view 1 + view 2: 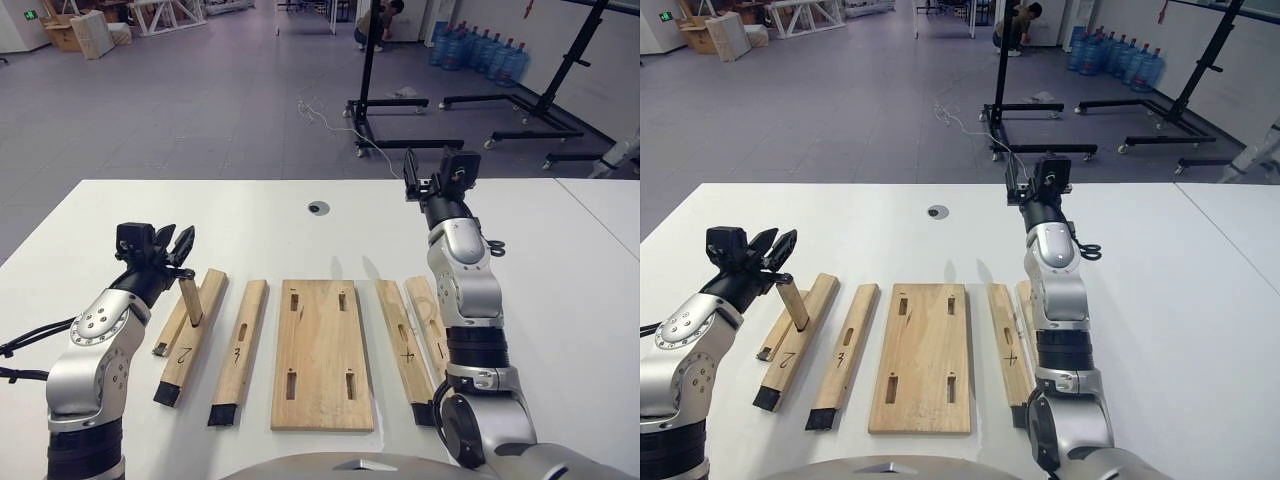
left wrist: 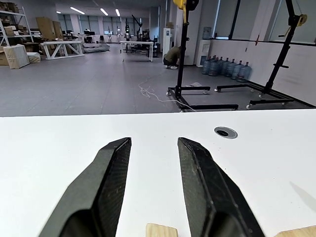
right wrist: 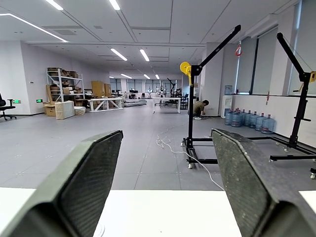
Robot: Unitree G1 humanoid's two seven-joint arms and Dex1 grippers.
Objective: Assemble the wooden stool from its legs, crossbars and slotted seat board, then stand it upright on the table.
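The slotted seat board [image 1: 322, 350] lies flat at the table's middle. Left of it lie leg 3 [image 1: 240, 350] and leg 2 [image 1: 190, 335]. A short crossbar [image 1: 189, 300] stands tilted on leg 2, and another thin piece [image 1: 168, 330] lies along leg 2's left side. My left gripper [image 1: 176, 243] is open just above the crossbar's top end [image 2: 161, 230], its fingers [image 2: 111, 168] apart with nothing between them. Leg 4 [image 1: 403, 345] and one more leg [image 1: 428, 312] lie to the right, partly behind my right arm. My right gripper [image 1: 425, 172] is raised above the table, open and empty.
A round cable hole [image 1: 318, 208] sits in the white table [image 1: 250, 225] toward its far edge. A second table [image 1: 605, 205] adjoins on the right. Black wheeled stands [image 1: 400, 110] are on the floor beyond.
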